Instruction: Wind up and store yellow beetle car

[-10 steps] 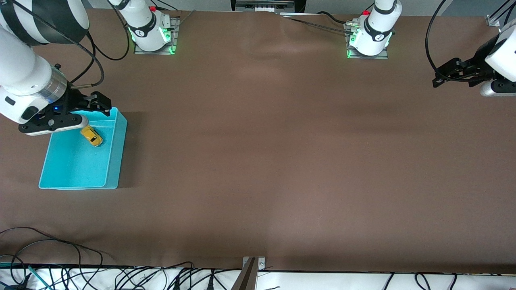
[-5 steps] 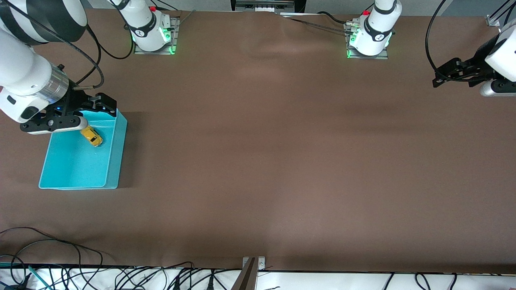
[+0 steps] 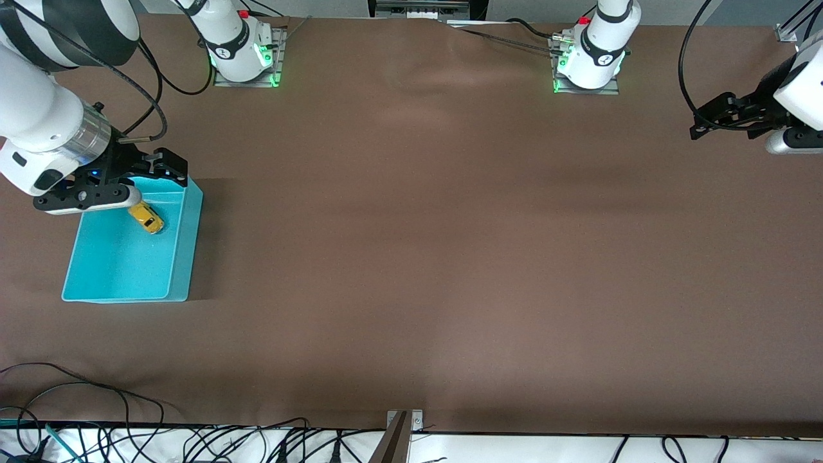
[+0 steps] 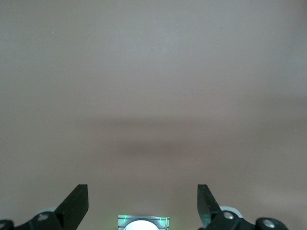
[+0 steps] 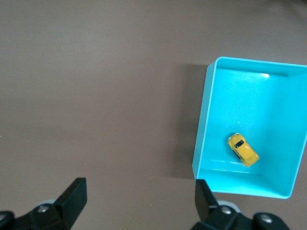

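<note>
The yellow beetle car (image 3: 146,218) lies on the floor of the turquoise bin (image 3: 116,276), close to the bin's wall farthest from the front camera. My right gripper (image 3: 168,168) is open and empty, up in the air over that same far rim. In the right wrist view the car (image 5: 242,150) sits inside the bin (image 5: 204,129), off to one side of the open right gripper (image 5: 139,199), which has bare table between its fingers. My left gripper (image 3: 707,119) is open and empty, and its arm waits at the left arm's end of the table. Only bare table shows under the left gripper (image 4: 143,203) in its own wrist view.
The brown table (image 3: 450,257) stretches between the bin and the left arm. The two arm bases (image 3: 244,58) (image 3: 588,64) stand along the edge farthest from the front camera. Cables (image 3: 128,437) lie along the edge nearest to it.
My right gripper has shifted slightly along the bin's far rim. The car and the left arm have not moved.
</note>
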